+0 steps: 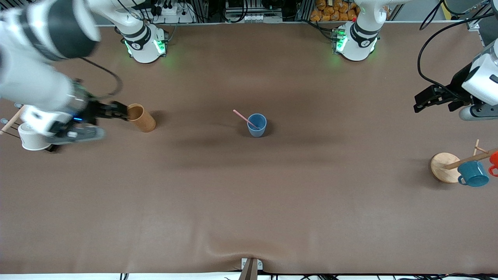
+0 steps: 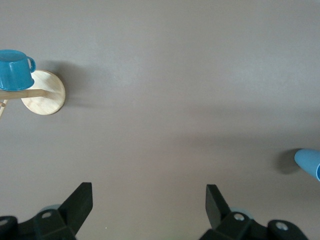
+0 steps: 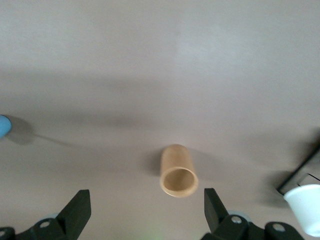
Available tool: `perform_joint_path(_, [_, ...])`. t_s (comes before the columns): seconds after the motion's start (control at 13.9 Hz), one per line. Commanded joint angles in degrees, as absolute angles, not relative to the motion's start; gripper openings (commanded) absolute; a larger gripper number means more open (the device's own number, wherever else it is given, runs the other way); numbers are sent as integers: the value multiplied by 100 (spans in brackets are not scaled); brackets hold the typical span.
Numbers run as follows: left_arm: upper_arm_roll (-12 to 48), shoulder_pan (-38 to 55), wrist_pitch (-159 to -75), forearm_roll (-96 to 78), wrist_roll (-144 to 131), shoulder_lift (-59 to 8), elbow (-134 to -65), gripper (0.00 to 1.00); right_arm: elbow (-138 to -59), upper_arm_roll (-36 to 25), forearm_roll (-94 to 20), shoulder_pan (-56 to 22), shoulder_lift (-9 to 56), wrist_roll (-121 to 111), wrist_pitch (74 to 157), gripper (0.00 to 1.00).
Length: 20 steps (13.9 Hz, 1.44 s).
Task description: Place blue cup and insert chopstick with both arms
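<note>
At the middle of the table (image 1: pixel 249 202) stands the blue cup (image 1: pixel 257 125), upright, with the chopstick (image 1: pixel 245 118) leaning inside it, its free end slanting up out of the rim toward the right arm's end; toward that same end from the blue cup, a tan cup (image 1: pixel 141 117) stands, and the right tool (image 1: pixel 116 111) hangs high above the table, released, fingers (image 3: pixel 75 212) spread wide and holding nothing; a white cup (image 1: pixel 31 137) sits under the right arm; well apart from the blue cup, toward the left arm's end, the left tool (image 1: pixel 432 99) hangs in the air, likewise released and empty, fingers (image 2: pixel 77 205) wide; nearer the front camera than it, a teal mug (image 1: pixel 473 174) hangs on a wooden rack (image 1: pixel 443 167).
</note>
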<state>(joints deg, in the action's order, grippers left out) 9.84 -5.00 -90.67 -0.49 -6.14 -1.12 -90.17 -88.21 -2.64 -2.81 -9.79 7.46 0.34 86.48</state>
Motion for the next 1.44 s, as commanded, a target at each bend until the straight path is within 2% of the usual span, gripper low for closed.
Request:
perform_joint_path(0.0, [1045,-510,-8912,-149,-501,9,-9044,100,-8729,-167,-255,-371,527,-551,8334,100])
perform_joint_path(0.14, [1090,-518,-8912,-123,-501,9,-9035,100,-8334,-158,-150,-63,527,-974,8105,100])
perform_joint_path(0.36, [1090,-536,-8912,-123,-501,17,-9035,100,-7727,-132,351,-61,527,-853,7385,100])
perform_joint_path(0.57, [1090,-536,-8912,-132,-519,132,-9097,100,-7760,-123,264,-53,159,-318,7295,100])
perform_joint_path(1.36, [1090,-545,-8798,-167,-519,167,-8842,100,-7752,-149,-131,18,70,-37,7295,100])
